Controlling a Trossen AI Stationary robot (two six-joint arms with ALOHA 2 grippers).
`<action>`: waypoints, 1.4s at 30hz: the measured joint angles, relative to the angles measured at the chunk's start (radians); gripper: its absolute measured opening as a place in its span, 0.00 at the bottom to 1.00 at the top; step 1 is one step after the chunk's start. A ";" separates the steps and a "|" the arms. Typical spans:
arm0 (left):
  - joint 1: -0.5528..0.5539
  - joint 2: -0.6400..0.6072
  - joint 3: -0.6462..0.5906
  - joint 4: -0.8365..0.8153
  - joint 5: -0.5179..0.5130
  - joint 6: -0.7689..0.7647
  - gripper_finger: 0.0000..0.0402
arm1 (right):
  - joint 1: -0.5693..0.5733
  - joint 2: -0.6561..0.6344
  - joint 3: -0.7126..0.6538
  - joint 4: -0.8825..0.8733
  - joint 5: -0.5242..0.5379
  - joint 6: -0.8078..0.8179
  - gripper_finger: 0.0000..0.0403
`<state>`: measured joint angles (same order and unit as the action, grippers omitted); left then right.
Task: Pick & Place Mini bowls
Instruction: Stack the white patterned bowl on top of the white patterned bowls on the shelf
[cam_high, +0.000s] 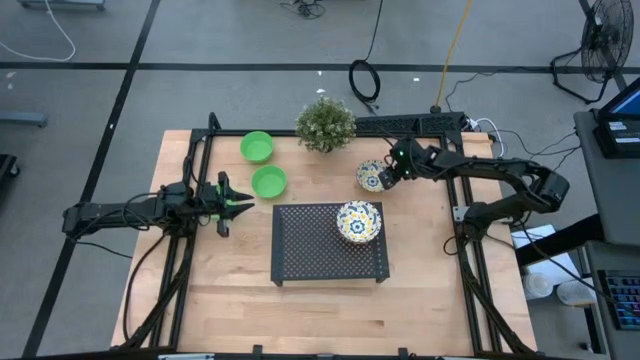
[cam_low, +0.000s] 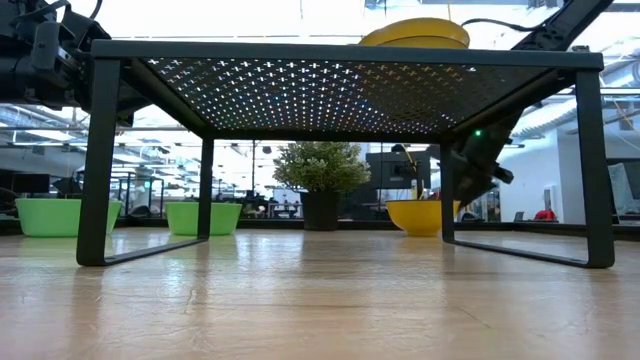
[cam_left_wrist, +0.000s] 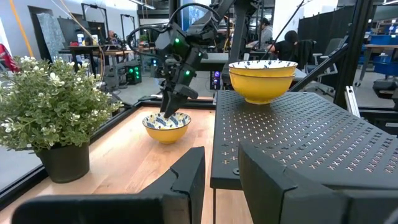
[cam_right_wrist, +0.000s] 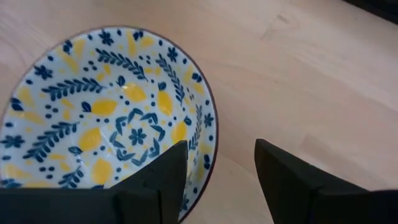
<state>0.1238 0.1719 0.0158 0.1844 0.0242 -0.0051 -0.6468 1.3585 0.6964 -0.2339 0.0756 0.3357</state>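
Observation:
One floral mini bowl (cam_high: 370, 177) sits on the table right of the plant, also in the right wrist view (cam_right_wrist: 106, 118) and left wrist view (cam_left_wrist: 166, 126). My right gripper (cam_right_wrist: 221, 152) is open and comes down at the bowl's right side, one finger inside the rim and one outside. Two more floral bowls (cam_high: 358, 221) stand stacked on the black rack (cam_high: 310, 250). Three green bowls (cam_high: 257, 146) (cam_high: 268, 181) rest on the table left of the plant. My left gripper (cam_high: 235, 200) hovers open over the nearest green bowl. My right gripper straddles the floral bowl's rim (cam_right_wrist: 210, 134) from above, slanting down, with one finger (cam_right_wrist: 168, 168) inside the bowl and the other outside over the table. I cannot tell whether either finger touches the rim. The bowl sits flat on the table.
A potted plant (cam_high: 325, 123) stands at the far edge between the green bowls and the floral bowl. The perforated black rack fills the table's middle, its legs on the wood (cam_low: 95, 255). Bare wood lies along the near edge (cam_high: 330, 320). Black frame rails run along both sides.

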 joint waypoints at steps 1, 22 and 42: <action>0.000 0.000 0.000 0.000 0.000 0.000 0.25 | 0.000 0.000 -0.003 0.000 0.000 -0.008 0.43; 0.000 0.000 0.000 0.000 0.000 0.000 0.25 | 0.000 -0.001 -0.056 0.110 -0.075 -0.020 0.42; 0.000 0.000 0.000 0.000 0.000 0.000 0.25 | 0.000 -0.001 -0.068 0.127 -0.077 -0.022 0.41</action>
<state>0.1238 0.1719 0.0162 0.1844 0.0242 -0.0051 -0.6464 1.3575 0.6289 -0.1067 -0.0017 0.3135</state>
